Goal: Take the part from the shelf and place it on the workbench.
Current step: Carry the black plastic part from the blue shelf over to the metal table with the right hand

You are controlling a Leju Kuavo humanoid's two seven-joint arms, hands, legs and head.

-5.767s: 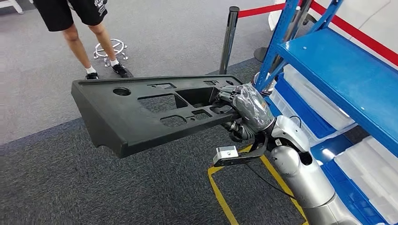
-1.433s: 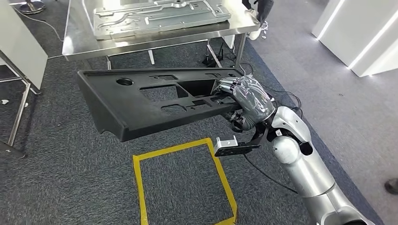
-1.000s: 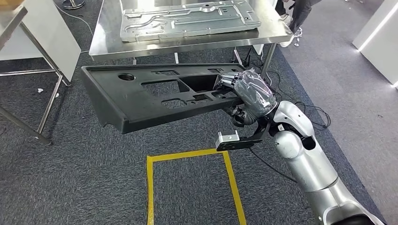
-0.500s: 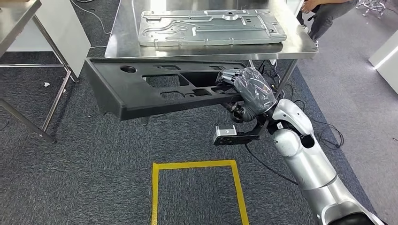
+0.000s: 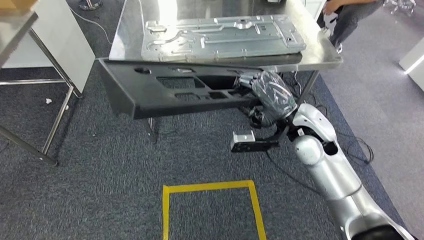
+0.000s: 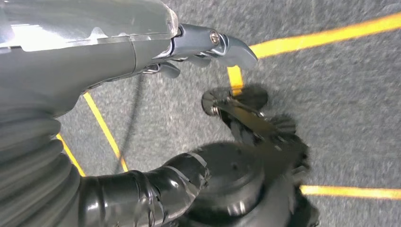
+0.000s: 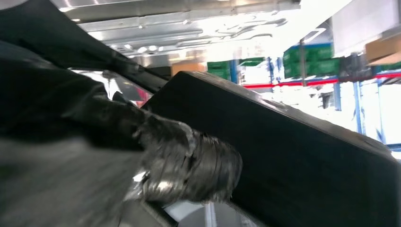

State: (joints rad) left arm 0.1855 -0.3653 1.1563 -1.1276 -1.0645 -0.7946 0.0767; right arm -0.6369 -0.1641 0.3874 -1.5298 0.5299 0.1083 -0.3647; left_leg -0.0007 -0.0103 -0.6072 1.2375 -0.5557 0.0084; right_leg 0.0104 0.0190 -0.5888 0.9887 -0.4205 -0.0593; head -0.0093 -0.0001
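The part is a long black plastic panel (image 5: 165, 95) with several cut-outs. My right hand (image 5: 270, 94), wrapped in shiny film, grips its right end and holds it roughly level in the air. Its far edge lies right at the front edge of the steel workbench (image 5: 325, 56), partly hiding it. In the right wrist view the panel (image 7: 293, 156) looms dark beside my taped thumb (image 7: 189, 161). My left hand (image 6: 208, 45) hangs over the carpet with its fingers apart and nothing in it.
A large embossed metal sheet (image 5: 220, 37) covers most of the workbench top. A person (image 5: 350, 12) sits by its right side. A white-panelled table (image 5: 55, 45) stands to the left. A yellow taped square (image 5: 210, 210) marks the carpet near me.
The whole view has shifted: the workbench is closer and the yellow square lower in the picture. The panel stays in my right hand, its far edge now meeting the bench's front edge.
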